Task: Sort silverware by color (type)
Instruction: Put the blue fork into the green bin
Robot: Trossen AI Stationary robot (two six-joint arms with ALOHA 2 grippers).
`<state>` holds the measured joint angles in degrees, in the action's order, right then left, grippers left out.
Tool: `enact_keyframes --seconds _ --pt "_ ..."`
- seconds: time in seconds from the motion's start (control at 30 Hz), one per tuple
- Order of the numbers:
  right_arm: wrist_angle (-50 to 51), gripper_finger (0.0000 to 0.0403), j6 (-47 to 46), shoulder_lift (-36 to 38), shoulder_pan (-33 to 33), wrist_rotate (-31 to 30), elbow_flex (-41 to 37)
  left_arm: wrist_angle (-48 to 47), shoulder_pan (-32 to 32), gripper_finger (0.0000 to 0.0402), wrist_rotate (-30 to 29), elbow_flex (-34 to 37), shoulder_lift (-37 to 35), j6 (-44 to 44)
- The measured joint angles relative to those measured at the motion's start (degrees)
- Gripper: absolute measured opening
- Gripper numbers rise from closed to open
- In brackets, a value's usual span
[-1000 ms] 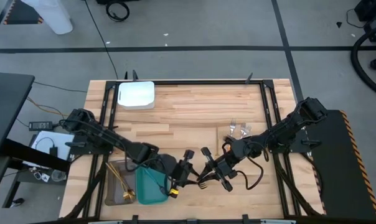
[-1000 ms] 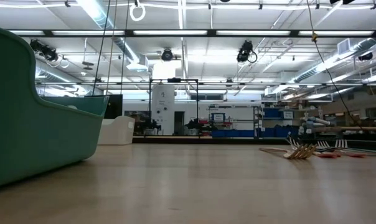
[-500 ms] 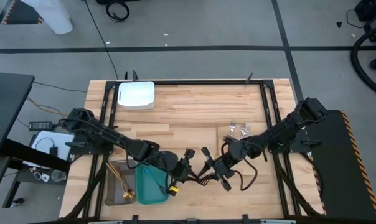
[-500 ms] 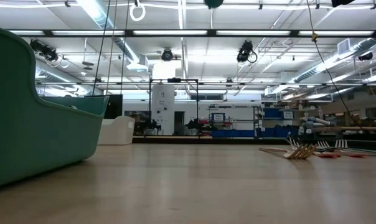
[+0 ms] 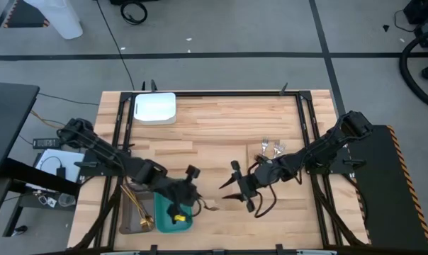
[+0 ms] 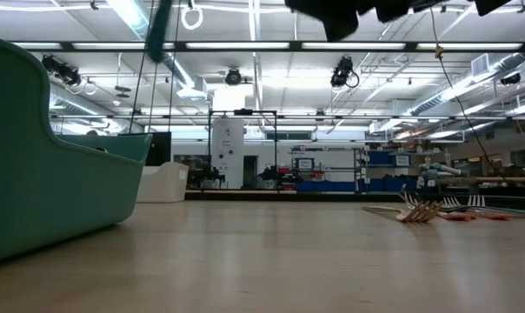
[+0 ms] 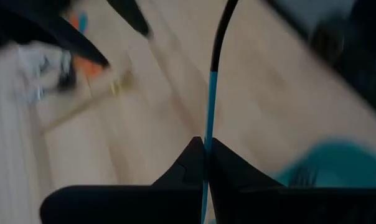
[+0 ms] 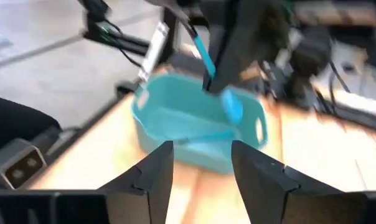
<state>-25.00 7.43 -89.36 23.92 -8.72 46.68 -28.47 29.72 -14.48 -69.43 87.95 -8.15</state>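
Note:
My left gripper [image 5: 194, 195] hangs over the teal tray [image 5: 164, 214] at the table's near edge, shut on a teal-blue spoon [image 8: 231, 104]. In the right wrist view the spoon's handle end hangs above the tray [image 8: 175, 118]. My right gripper [image 5: 228, 188] is open and holds nothing, a short way to the right of the left one. Its fingers [image 8: 152, 174] point toward the tray. More silverware [image 5: 271, 149] lies in a small heap on the wood toward the table's right, also seen low across the table [image 6: 419, 211]. Gold pieces lie in the grey tray [image 5: 134, 212]. My left gripper pinches the teal-blue spoon by its handle [image 7: 206, 134] between the two fingers. The handle runs on past the fingertips [image 7: 189, 163]. The spoon is lifted clear and tilted, its handle end lowest, above the teal tray, and its bowl end [image 8: 199, 43] sticks up.
A white tray [image 5: 155, 108] sits at the far left of the table [image 5: 221, 127]. The grey tray stands just left of the teal one. Black rails frame the wood on the left and right. Bare wood lies between the trays and the silverware heap.
The two grippers were close together near the table's near edge and have drawn apart. My left gripper has moved toward the table's left, over the teal tray, carrying the teal-blue spoon. My right gripper has pulled back slightly toward the table's far side.

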Motion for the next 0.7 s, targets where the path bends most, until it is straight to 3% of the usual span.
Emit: enact_keyframes --seconds 0.23,0.7 --pt "4.55 0.0170 -7.48 0.00 0.00 -4.29 0.00 -15.53 2.46 0.0014 -2.27 0.09 0.96 5.03" --pt "6.47 0.0170 -8.79 -1.51 -0.17 -5.33 0.02 -20.89 2.38 0.0014 1.27 0.04 0.91 9.10"
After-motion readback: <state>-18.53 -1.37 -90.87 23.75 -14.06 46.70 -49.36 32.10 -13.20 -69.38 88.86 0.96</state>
